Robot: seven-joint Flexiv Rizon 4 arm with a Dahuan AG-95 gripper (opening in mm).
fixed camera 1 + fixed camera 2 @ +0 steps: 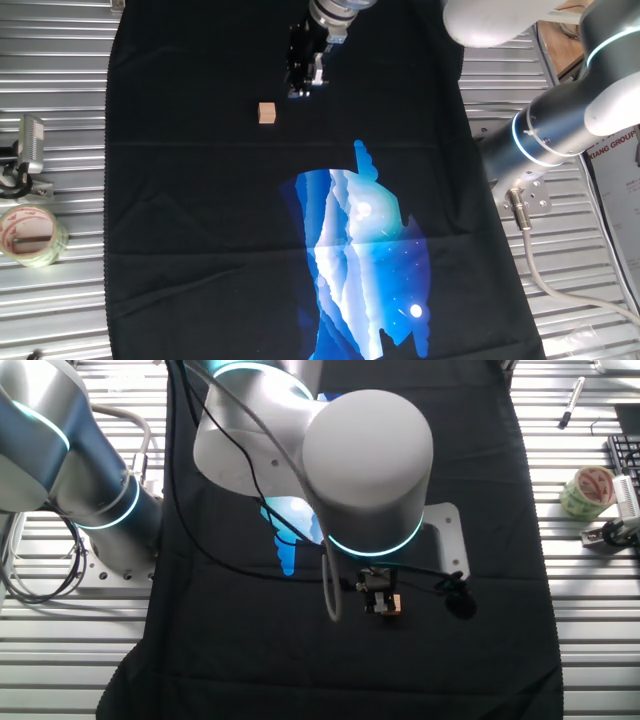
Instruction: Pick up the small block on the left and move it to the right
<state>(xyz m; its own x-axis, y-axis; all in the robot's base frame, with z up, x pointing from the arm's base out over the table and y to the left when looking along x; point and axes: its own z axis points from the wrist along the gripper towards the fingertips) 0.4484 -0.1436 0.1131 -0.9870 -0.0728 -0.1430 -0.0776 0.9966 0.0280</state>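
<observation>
1. The small block (266,113) sits on the black cloth (200,220), free of any grip. In one fixed view the gripper (303,88) hangs just beside it, up and to the right in the picture, apart from it.
2. From the other fixed view the arm's wrist housing (365,460) covers most of the tool. We see only a sliver of tan, the small block (392,605), close against the gripper (378,600) below the housing.
3. Finger state: we cannot tell whether the fingers are spread or closed. They read as one dark mass in both views.
4. Our judgement: the pick is not yet done and the gripper is offset from the cube.
5. Risk: the cube is tiny, so descending with this offset could put a fingertip on top of it or knock it aside.
6. Risk: the cloth may drag or wrinkle under a low finger and shift the block.
7. Risk: an off-centre pinch could twist the cube out during the carry to the right.
8. Writing: a label beside the arm (600,100) shows red letters, roughly "ANG GROUP", cut off at the frame edge. The tape roll (30,235) has red print we cannot read.
9. The cloth carries a blue mountain graphic (365,260), with no text on it.
</observation>
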